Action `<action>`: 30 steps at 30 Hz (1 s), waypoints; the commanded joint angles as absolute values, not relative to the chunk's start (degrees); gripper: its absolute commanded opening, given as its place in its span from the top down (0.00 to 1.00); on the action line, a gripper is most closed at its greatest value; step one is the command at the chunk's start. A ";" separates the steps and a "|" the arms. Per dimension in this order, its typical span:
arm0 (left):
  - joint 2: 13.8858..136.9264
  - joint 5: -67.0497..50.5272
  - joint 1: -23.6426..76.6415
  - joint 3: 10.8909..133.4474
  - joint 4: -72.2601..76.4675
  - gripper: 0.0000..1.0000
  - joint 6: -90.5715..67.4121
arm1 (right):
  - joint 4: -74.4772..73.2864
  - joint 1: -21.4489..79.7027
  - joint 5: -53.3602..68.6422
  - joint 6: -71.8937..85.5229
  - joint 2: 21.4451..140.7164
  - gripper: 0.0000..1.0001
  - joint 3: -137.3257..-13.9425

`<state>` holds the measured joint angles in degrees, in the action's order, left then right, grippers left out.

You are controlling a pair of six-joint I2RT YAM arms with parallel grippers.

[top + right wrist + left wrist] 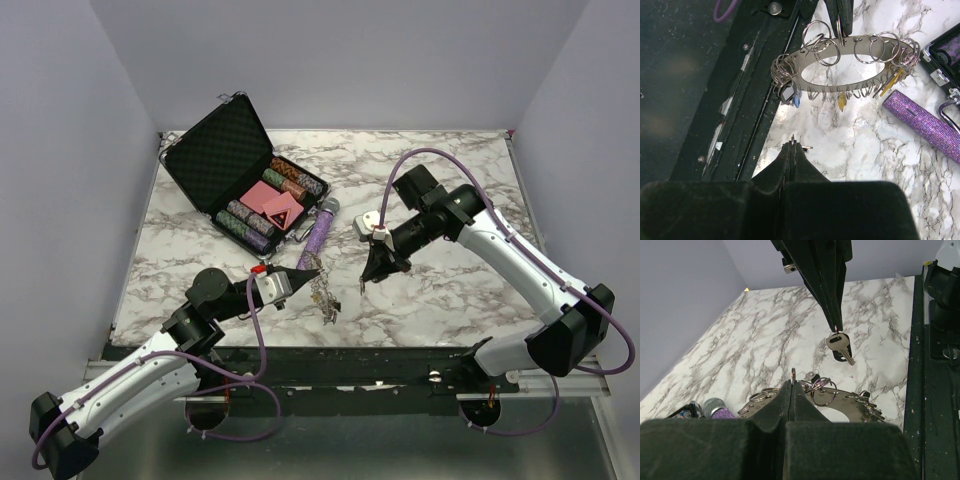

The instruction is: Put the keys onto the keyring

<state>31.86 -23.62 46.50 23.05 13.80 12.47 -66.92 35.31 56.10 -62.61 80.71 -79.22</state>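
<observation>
The keyring (325,293) is a flat silver oval plate strung with split rings and small keys, a few of them blue or yellow capped. It hangs near the table's front edge, and my left gripper (312,273) is shut on one of its small rings (793,373). In the right wrist view the keyring (855,82) hangs from those black fingers (840,20). Just to its right, my right gripper (368,278) is shut on the little ring of a silver key (839,344) with a black fob. That key dangles above the marble, a short way from the keyring (840,407).
An open black case (215,150) with poker chips and pink cards stands at the back left. A purple glittery tube (318,235) lies just behind the keyring. The black front rail (755,100) of the table runs a little in front of both grippers.
</observation>
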 commanded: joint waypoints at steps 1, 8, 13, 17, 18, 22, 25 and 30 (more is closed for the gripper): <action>31.03 -22.94 46.14 24.70 15.38 1.00 13.27 | -67.32 35.86 54.58 -63.28 80.60 1.00 -79.37; 31.11 -22.94 46.23 24.70 15.38 1.00 13.27 | -67.41 35.77 54.76 -63.54 80.68 1.00 -79.54; 31.03 -22.85 46.23 24.61 15.56 1.00 13.27 | -68.03 35.68 55.37 -64.60 80.68 1.00 -79.63; 31.20 -22.68 46.14 23.38 18.09 1.00 13.27 | -70.57 35.77 57.12 -69.06 80.95 1.00 -79.72; 31.29 -22.85 46.23 22.86 19.24 1.00 13.27 | -71.62 35.68 58.00 -70.56 81.03 1.00 -79.72; 31.12 -23.56 46.06 21.88 21.18 1.00 14.15 | -73.83 35.86 59.15 -74.96 82.00 1.00 -80.42; 30.41 -23.20 46.05 21.62 21.18 1.00 14.68 | -73.65 35.77 58.89 -75.32 82.62 0.99 -80.95; 30.32 -22.59 46.14 21.53 20.74 1.00 15.29 | -72.95 36.04 58.80 -74.97 83.23 1.00 -81.56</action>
<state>31.31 -23.59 46.46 21.43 16.69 13.72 -71.92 35.35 57.08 -73.45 82.39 -79.55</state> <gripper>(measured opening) 0.008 0.006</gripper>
